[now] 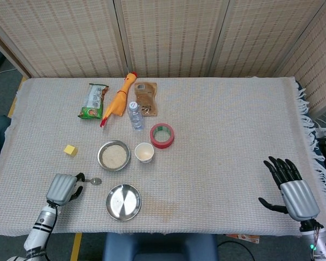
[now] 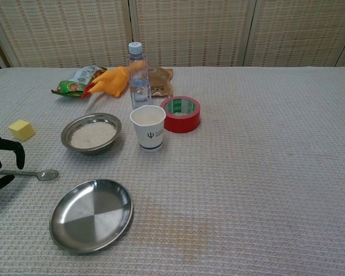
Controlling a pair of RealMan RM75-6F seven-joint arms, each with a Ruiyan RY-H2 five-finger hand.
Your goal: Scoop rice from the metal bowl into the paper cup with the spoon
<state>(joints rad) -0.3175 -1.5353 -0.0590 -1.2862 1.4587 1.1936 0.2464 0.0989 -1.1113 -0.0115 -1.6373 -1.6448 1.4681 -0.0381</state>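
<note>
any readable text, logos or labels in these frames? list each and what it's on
No legible words anywhere.
paper cup: small dark blue trident-like logo, no letters readable.
red tape roll: green inner label, print too blurred.
green snack packet: print too small.
brown pouch: print too small.
water bottle: no readable label.

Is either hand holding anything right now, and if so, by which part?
Nothing is plainly held. The left hand is at the handle end of the small metal spoon, which lies flat on the cloth; a grip cannot be told. The right hand is open, empty.
</note>
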